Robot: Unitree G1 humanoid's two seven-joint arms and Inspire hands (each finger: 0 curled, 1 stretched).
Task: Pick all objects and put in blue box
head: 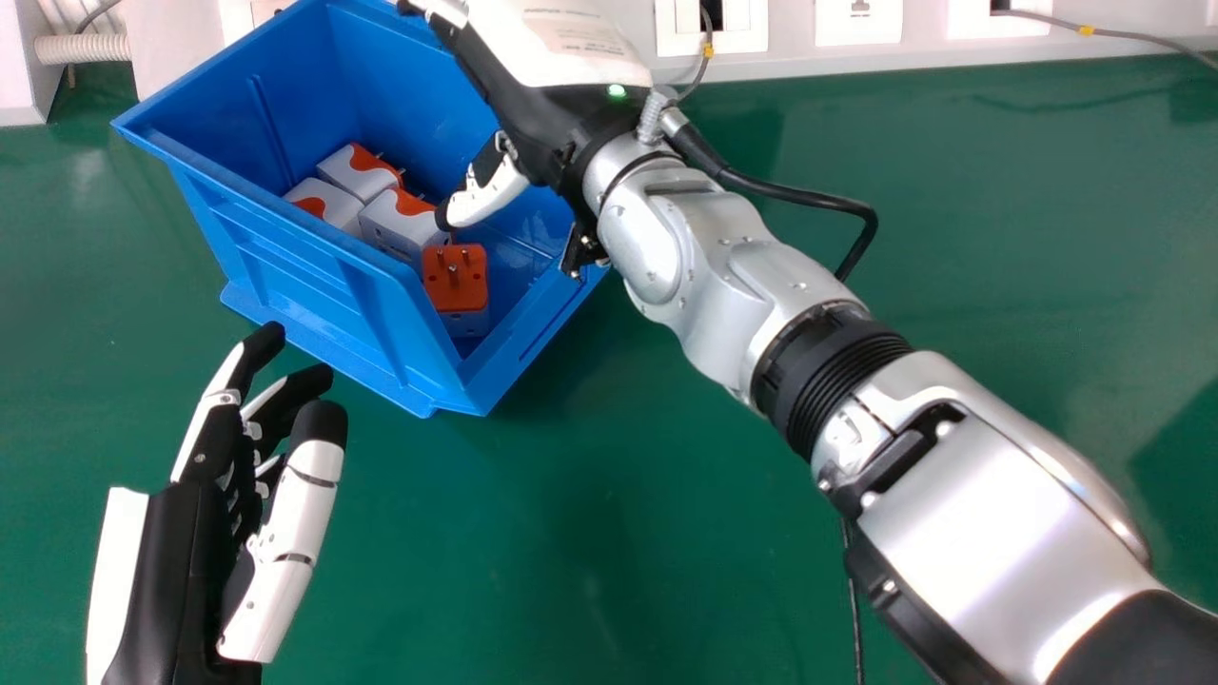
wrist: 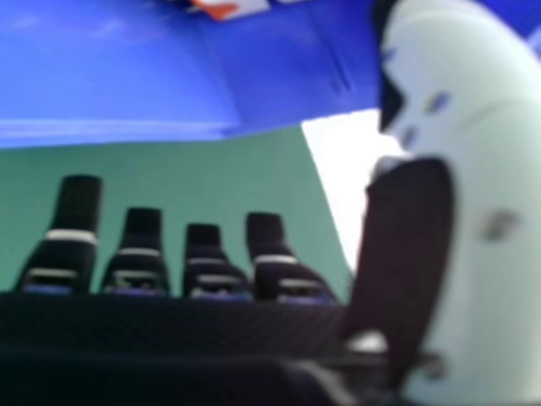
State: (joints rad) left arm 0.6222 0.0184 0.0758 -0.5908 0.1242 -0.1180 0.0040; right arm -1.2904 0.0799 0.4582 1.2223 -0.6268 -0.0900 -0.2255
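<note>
**Four plugs [head: 400, 231] in the box [head: 304, 285], right hand [head: 561, 124] over it**

Plugs lie beside and below my right thumb; can't tell if it touches one. Fingers straight and spread, pinching nothing.

Risks, as I judge: lifting out low, the thumb could hook a plug and flick it over the rim. Wrist close above the rim; a sideways swing might catch it and drag the box.

Count: plugs, four visible, three white with orange, one orange face up. Box, one. Hands, two; left hand [head: 181, 552] relaxed on the box's near side.
</note>
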